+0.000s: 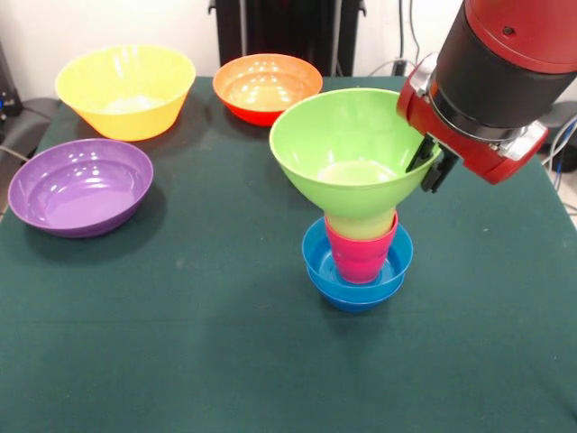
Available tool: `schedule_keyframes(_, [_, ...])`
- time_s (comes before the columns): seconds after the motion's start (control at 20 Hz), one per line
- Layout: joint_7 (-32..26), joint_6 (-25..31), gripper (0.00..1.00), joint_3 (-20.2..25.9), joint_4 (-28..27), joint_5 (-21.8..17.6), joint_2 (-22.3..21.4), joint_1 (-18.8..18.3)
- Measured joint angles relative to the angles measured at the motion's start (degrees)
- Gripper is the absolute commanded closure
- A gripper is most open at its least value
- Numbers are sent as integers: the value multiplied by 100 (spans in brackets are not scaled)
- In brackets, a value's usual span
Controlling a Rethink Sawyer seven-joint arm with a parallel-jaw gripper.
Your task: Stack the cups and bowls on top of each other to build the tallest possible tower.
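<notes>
The tower stands mid-table: two nested small blue bowls (357, 271) hold the red-pink cup (361, 255). A pale yellow-green base (361, 223) sits in the cup's mouth; I cannot tell whether it is the yellow cup or the bowl's foot. The lime green bowl (347, 144) sits on top, wide and slightly tilted. My gripper (429, 164) comes in from the upper right, and its dark fingers (439, 173) are shut on the green bowl's right rim. The light blue cup is out of view.
A large yellow bowl (126, 90) stands at the far left, an orange bowl (267, 86) at the far middle, and a purple bowl (79, 187) at the left. The arm's red and black wrist (491, 81) fills the upper right.
</notes>
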Motion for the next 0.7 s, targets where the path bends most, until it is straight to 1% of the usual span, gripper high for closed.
schedule_keyframes(0.3, [0, 199, 100, -95, -223, 1, 116, 0])
schedule_keyframes(0.7, [0, 357, 100, -129, -384, 18, 243, 10])
